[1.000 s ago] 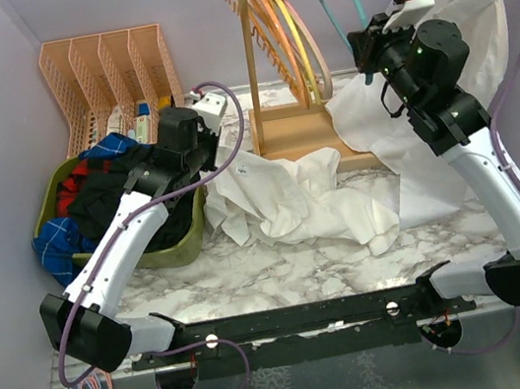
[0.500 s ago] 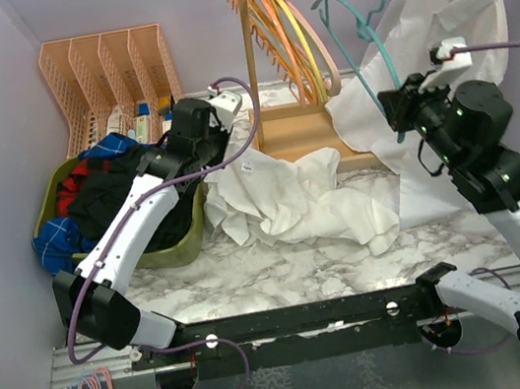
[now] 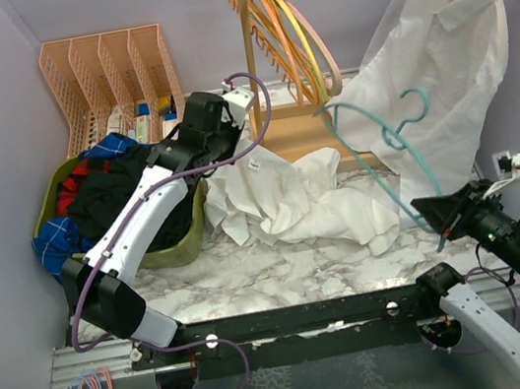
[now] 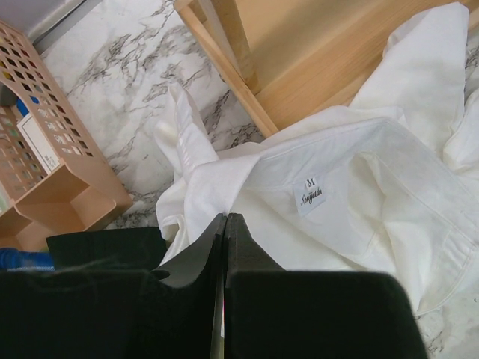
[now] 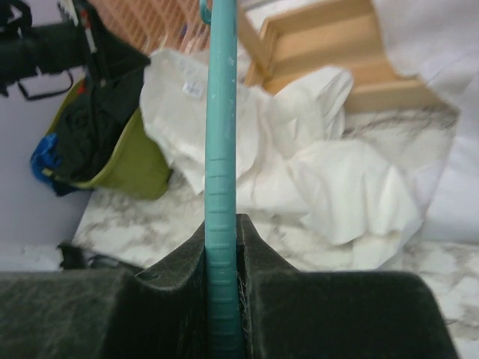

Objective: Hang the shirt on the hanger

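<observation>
- Shirt [image 3: 291, 199], seen from overhead: a crumpled white heap on the marble worktop [image 3: 253, 271]. It lies between the green basket [image 3: 172, 255] of dark garments and the wooden rack [image 3: 254, 66]. Its collar end rises in a peak to the left pincer [image 3: 238, 153].
- Same view: the teal hanger [image 3: 402, 196] is in the air, tilted, over the right part of the worktop. Its lower arm ends in the right pincer [image 3: 441, 214]. Behind it a second white shirt [image 3: 445, 44] hangs from the rack's rail, beside a bunch of orange, yellow and pink hangers [image 3: 291, 34].
- Left wrist view: the left pincer's jaws are pressed fully together, with the shirt's edge caught at their tips. The collar lies open just beyond them, a size label [image 4: 308, 196] showing inside. Past it are the rack's base and an orange organizer [image 4: 52, 187].
- Right wrist view: the right pincer is clamped on the hanger's slim bar, which runs straight up from between the jaws. Below and beyond, well apart from the hanger, the shirt lies heaped on the worktop, with the basket to its left.
</observation>
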Available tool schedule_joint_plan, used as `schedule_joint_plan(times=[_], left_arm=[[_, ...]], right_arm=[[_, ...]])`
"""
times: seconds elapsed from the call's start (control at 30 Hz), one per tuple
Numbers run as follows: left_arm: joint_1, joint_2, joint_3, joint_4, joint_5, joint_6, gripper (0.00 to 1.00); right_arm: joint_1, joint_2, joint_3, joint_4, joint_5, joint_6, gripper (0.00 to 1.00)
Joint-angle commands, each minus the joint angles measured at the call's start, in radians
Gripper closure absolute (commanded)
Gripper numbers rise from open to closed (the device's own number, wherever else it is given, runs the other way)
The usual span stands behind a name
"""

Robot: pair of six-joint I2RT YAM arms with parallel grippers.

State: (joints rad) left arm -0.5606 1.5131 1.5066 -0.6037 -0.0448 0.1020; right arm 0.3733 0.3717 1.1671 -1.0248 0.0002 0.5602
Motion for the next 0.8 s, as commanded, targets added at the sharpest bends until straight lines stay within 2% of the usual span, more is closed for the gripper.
schedule_joint_plan(times=[0.0, 0.1, 0.2, 0.33, 0.5, 0.77], left_arm=[[-0.004, 0.01, 0.012, -0.01, 0.035, -0.019, 1.0], [-0.004, 0.012, -0.001, -0.012, 0.068, -0.022, 1.0], [-0.007, 0.006, -0.002, -0.021, 0.141, -0.035, 1.0], [-0.032, 0.004, 0.001, -0.041, 0.246, -0.048, 1.0], [-0.067, 0.002, 0.008, -0.037, 0.221, -0.042, 1.0], [-0.068, -0.014, 0.017, -0.019, 0.15, -0.042, 1.0]], right_arm=[[-0.002, -0.07, -0.103, -0.168, -0.297, 0.147, 0.99], [-0.015, -0.177, -0.138, -0.123, -0.341, 0.217, 0.99], [-0.032, -0.172, -0.161, -0.117, -0.369, 0.208, 0.99], [-0.12, -0.19, -0.227, 0.048, -0.491, 0.202, 0.99], [-0.223, -0.141, -0.315, 0.183, -0.606, 0.15, 0.99], [-0.235, -0.038, -0.384, 0.352, -0.681, 0.133, 0.99]])
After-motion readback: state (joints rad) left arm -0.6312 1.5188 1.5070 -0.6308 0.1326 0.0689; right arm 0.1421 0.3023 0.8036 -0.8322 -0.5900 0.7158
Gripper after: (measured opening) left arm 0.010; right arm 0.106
